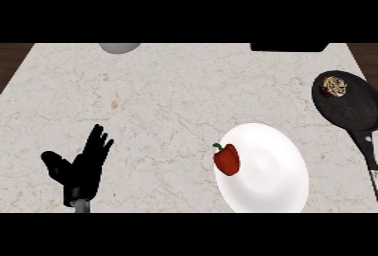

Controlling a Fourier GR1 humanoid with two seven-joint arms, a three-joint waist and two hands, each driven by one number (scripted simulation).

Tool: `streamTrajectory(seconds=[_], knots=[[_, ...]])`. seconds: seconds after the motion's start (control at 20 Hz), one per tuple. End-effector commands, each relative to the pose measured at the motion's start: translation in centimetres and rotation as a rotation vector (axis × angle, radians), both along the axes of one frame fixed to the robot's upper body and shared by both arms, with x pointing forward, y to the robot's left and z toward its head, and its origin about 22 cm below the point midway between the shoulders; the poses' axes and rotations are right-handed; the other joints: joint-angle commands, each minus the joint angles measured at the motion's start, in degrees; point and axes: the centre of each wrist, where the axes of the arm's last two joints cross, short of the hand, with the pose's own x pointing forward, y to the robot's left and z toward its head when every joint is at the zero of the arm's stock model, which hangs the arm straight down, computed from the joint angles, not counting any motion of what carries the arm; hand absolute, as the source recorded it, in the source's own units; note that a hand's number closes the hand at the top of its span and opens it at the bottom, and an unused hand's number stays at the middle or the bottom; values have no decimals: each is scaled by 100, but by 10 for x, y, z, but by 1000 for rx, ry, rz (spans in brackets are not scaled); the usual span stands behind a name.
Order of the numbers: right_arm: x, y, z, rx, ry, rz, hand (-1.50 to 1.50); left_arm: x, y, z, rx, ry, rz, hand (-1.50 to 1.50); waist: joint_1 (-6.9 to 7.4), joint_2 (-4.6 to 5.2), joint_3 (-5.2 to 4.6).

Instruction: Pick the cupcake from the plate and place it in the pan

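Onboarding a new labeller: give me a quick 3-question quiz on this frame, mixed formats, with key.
1. True or false: the cupcake lies in the pan.
2. What sits on the white plate's left edge? A) red bell pepper B) cupcake C) spoon
3. Which hand is in view, and how are its fingers?

Key
1. True.
2. A: the red bell pepper.
3. The left hand, lower left, open, fingers up.

Marble counter (148,100) with white plate (269,175), black pan (351,107).
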Motion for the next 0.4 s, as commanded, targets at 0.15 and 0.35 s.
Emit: streamTrajectory(seconds=[0.15,0.35], knots=[[-23,-6,-18,-9,3,10,-150,5,3,-4,5,30,16,0,-65,-24,-21],[-19,-7,-11,-2,32,-13,-150,3,15,-15,-7,29,9,0,-90,-36,-28]])
